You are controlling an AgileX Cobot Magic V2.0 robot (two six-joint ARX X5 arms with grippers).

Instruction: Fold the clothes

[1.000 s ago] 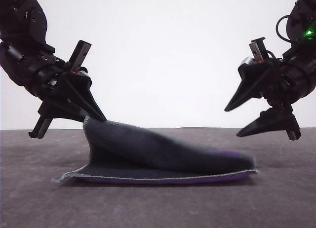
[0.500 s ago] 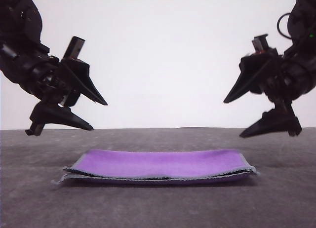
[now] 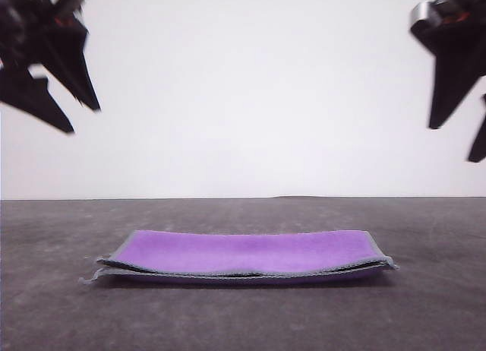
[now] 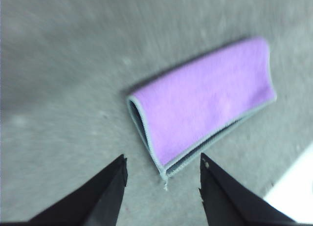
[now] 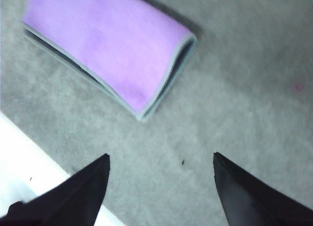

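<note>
The cloth (image 3: 247, 254) is lying flat in the middle of the table (image 3: 425, 305), folded over on itself so the bright purple face is on top, with a thin strip of the dark charcoal face peeking out between the layers along the near edge. The light grey hem runs along every side but the folded far edge, and the bottom layer sticks out a little at the left corner. From the left wrist view the cloth (image 4: 205, 103) looks like a long purple strip, one short end gaping slightly open. Same deal from the right wrist view (image 5: 105, 52). Both arms are well up and away from it: the left gripper (image 3: 72, 115) hangs high near the left edge, fingers spread apart and holding nothing, and the right gripper (image 3: 456, 142) is high at the right edge, fingers also parted and empty.
</note>
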